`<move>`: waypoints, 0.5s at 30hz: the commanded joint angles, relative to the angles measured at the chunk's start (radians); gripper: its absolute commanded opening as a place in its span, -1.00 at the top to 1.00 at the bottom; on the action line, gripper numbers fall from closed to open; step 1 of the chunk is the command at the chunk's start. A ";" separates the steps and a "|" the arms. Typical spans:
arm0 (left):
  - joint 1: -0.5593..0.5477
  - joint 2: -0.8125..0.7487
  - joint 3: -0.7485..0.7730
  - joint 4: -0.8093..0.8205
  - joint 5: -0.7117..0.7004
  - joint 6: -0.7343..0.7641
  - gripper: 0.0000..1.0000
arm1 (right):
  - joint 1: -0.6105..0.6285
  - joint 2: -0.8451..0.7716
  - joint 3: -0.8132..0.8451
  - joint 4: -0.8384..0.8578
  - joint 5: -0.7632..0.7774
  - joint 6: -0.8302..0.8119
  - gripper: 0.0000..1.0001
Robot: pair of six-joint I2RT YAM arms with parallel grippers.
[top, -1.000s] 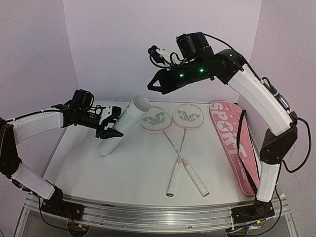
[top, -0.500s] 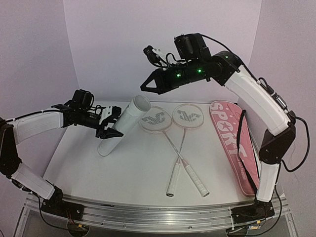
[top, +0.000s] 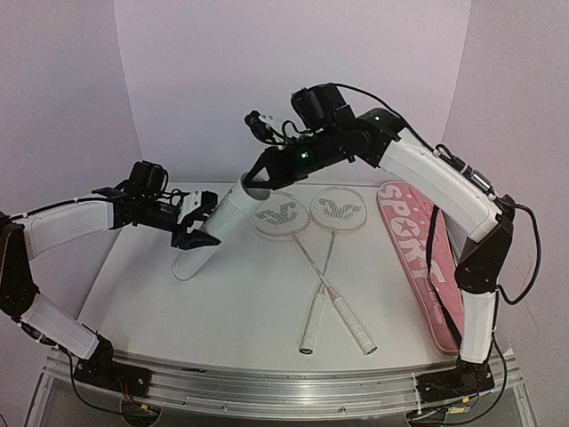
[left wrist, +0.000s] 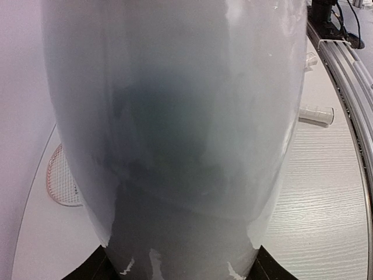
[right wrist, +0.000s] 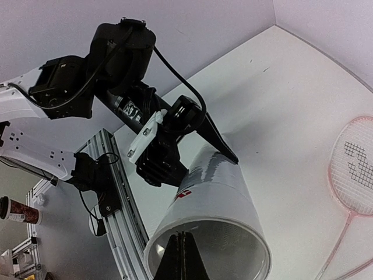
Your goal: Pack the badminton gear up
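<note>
left gripper (top: 206,222) is clamped across the white tube (top: 235,205) about mid-length, one finger on each side. left wrist view is almost all tube wall, with black fingers (left wrist: 87,272) only at the bottom corners.

the tube is tilted, open mouth up and toward the back right. its lower end is down by the table (top: 240,311); can't tell if it touches.

right gripper (top: 258,175) is at the tube's mouth, reaching in from the right and above. right wrist view looks at a slant onto the open rim (right wrist: 233,224). its fingertips (right wrist: 180,256) are pressed together, only a thin seam between them, sitting over the near edge of the opening. can't make out what's inside the tube.

the gear in view is two rackets, flat on the table right of the tube, untouched by either arm. racket a (top: 278,216) has its head just beside the tube's upper end. racket b (top: 338,209) has its head next to it on the right. the shafts cross about halfway down, so the handles end up swapped at the near side, a's on the right and b's on the left.

pink bag (top: 418,258) lies lengthwise along the table's right edge. its far end is just beside racket b's head.
</note>
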 commanded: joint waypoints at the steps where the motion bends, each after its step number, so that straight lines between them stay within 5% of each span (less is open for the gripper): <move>1: -0.013 0.001 0.032 0.030 0.072 -0.050 0.50 | 0.012 0.048 0.064 -0.005 -0.022 0.002 1.00; 9: 0.010 0.021 0.046 0.151 0.107 -0.270 0.51 | 0.009 -0.007 0.243 0.063 0.112 -0.014 1.00; 15: 0.139 0.066 0.095 0.373 0.176 -0.560 0.51 | 0.002 -0.294 -0.125 0.460 0.371 -0.034 1.00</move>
